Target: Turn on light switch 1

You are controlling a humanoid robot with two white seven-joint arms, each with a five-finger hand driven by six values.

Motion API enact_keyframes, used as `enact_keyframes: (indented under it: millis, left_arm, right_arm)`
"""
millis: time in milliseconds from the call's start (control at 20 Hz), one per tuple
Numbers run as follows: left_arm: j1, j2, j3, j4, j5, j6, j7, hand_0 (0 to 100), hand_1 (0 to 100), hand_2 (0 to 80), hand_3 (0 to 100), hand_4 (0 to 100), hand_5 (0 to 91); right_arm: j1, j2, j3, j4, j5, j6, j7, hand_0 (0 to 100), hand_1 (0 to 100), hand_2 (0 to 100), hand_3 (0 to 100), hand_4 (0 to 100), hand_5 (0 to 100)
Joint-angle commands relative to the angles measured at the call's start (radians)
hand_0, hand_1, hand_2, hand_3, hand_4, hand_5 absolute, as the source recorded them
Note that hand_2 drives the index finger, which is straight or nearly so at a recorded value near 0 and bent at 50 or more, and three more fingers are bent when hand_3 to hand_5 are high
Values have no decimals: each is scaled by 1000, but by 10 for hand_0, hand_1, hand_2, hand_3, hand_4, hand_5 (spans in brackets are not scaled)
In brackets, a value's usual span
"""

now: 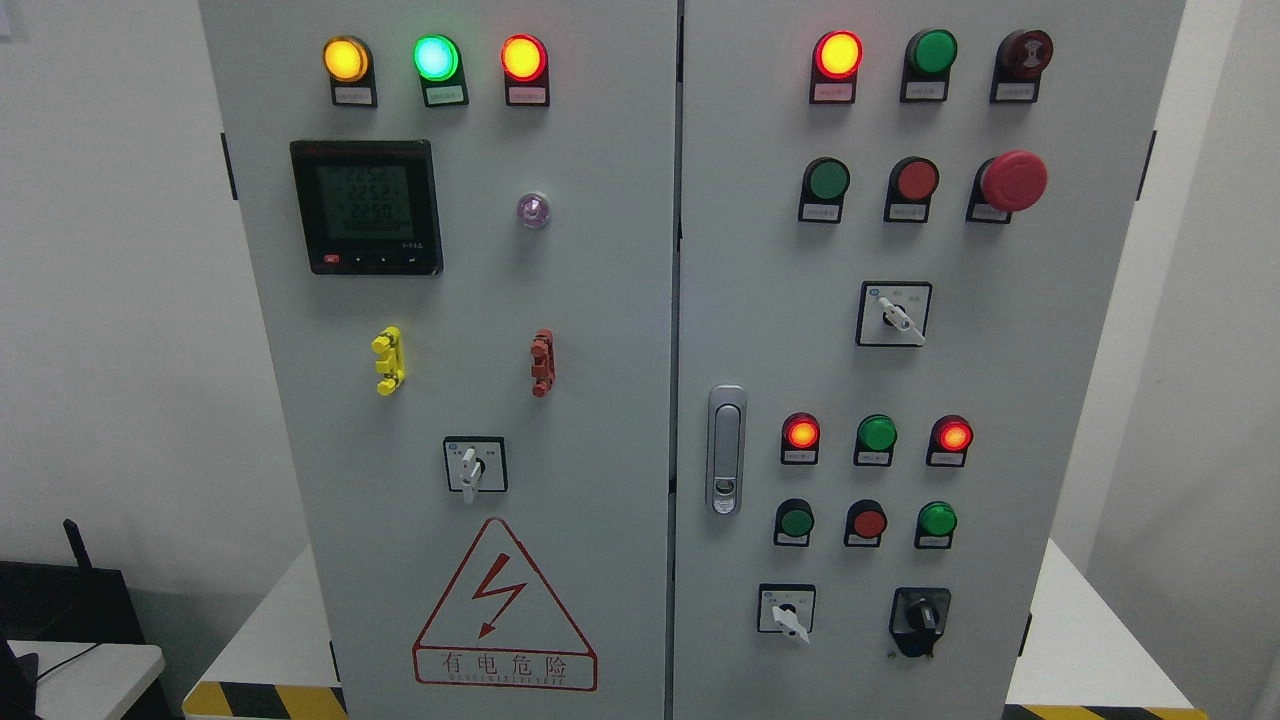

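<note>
A grey electrical cabinet (600,400) with two doors fills the head view. Its left door carries a yellow lamp (345,59), a green lamp (436,58) and an orange-red lamp (523,57), all lit, above a digital meter (366,206). A white-handled rotary switch (474,466) sits lower on the left door, its handle pointing down. The right door holds more rotary switches (894,314) (787,610), a black knob switch (919,620) and rows of green and red push buttons. No label on any switch is readable. Neither hand nor arm shows in the picture.
A red mushroom emergency stop (1012,181) sticks out at the upper right. A door handle (726,450) sits on the right door near the middle seam. The cabinet stands on a white platform (1090,640) with hazard striping. A dark device (60,600) lies at the lower left.
</note>
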State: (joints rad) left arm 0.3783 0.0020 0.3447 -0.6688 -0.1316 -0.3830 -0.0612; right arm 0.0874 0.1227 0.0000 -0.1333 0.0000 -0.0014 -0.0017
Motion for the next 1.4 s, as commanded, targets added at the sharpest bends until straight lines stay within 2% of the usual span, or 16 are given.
enact_keyframes:
  millis: [0, 150, 250, 350, 400, 550, 750, 1050, 1350]
  left_arm:
    - [30, 30, 319, -251, -3, -72, -37, 299, 237, 83, 250, 343, 0]
    - [33, 32, 402, -339, 3, -128, -42, 287, 306, 144, 352, 447, 118]
    - [36, 35, 431, -402, 16, -163, -43, 280, 341, 176, 380, 491, 173]
    - [37, 41, 438, -457, 64, -200, -58, 277, 366, 230, 446, 559, 285]
    - [37, 52, 439, -483, 96, -221, -99, 270, 388, 259, 483, 595, 335]
    - [33, 68, 438, -537, 168, -254, -227, 237, 424, 288, 524, 622, 392]
    - [18, 82, 422, -635, 178, -255, -243, 206, 436, 302, 545, 634, 419]
    - [-1, 125, 298, -816, 176, -243, -246, 182, 442, 330, 594, 679, 480]
    - [-85, 147, 124, -913, 161, -237, -244, 134, 387, 335, 603, 691, 517]
  right_arm:
    - [0, 0, 20, 0, -26, 0, 0, 120, 389, 0, 0, 0, 0]
    - [0, 0, 20, 0, -26, 0, 0, 120, 389, 0, 0, 0, 0]
    - [0, 0, 20, 0, -26, 0, 0, 120, 389, 0, 0, 0, 0]
    - [0, 0, 20, 0, -26, 0, 0, 120, 389, 0, 0, 0, 0]
    - [0, 0, 20, 0, -26, 0, 0, 120, 389, 0, 0, 0, 0]
    - [0, 0, 20, 0, -26, 0, 0, 120, 389, 0, 0, 0, 0]
    - [0, 0, 20, 0, -26, 0, 0, 120, 389, 0, 0, 0, 0]
    - [0, 0, 20, 1, -26, 0, 0, 120, 389, 0, 0, 0, 0]
    - [0, 0, 20, 0, -26, 0, 0, 120, 389, 0, 0, 0, 0]
